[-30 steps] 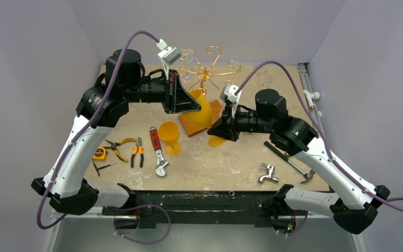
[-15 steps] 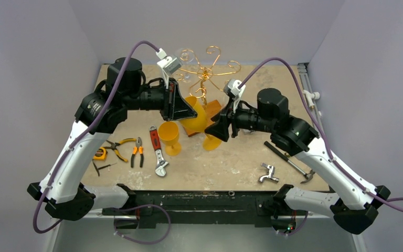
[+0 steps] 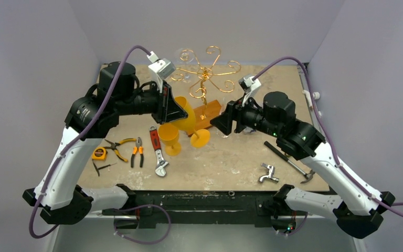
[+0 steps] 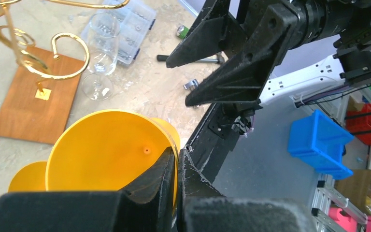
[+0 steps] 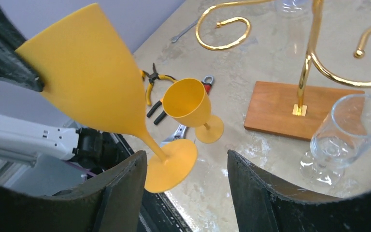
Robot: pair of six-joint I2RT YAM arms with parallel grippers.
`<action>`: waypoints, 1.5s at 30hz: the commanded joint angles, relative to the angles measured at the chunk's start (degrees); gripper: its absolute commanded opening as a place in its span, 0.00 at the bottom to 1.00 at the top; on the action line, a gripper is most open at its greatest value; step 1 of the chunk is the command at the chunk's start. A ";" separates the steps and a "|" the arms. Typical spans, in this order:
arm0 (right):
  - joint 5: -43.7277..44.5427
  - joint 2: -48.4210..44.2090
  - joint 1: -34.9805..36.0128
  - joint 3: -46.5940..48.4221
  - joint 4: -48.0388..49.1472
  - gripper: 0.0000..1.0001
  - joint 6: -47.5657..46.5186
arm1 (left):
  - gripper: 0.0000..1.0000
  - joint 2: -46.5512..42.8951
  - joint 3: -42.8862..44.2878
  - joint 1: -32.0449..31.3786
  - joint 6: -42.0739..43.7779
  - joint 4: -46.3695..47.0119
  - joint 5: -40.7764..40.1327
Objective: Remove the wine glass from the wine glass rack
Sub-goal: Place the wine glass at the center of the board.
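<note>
My left gripper [image 4: 177, 155] is clamped tight on the rim of the yellow plastic wine glass [image 3: 188, 119]. The glass hangs tilted in the air, free of the tall golden wire rack [image 3: 205, 79] with its curled arms and wooden base, just in front of that base, foot lowest. My right gripper [image 3: 221, 124] has its fingers spread wide near the foot, not touching it, and a second yellow goblet [image 3: 169, 134] stands upright on the table just beside the held glass.

Plain lilac-grey walls [image 3: 31, 52] close in a mottled beige table [image 3: 231, 163] on three sides; the light is soft and even; beyond the table's edge lies grey floor [image 4: 270, 183], with a blue bin [image 4: 321, 145] and a red crate [image 4: 367, 121].
</note>
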 commanded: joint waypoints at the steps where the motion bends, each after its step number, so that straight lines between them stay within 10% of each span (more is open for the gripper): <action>1: 6.32 -0.80 -0.05 1.30 -1.39 0.60 8.41 | 0.00 -3.39 1.23 -0.19 2.14 -1.20 -5.36; 45: 1.16 -14.35 -0.05 -13.10 8.80 0.66 19.12 | 0.00 -8.32 -24.99 -9.15 5.82 16.11 -14.75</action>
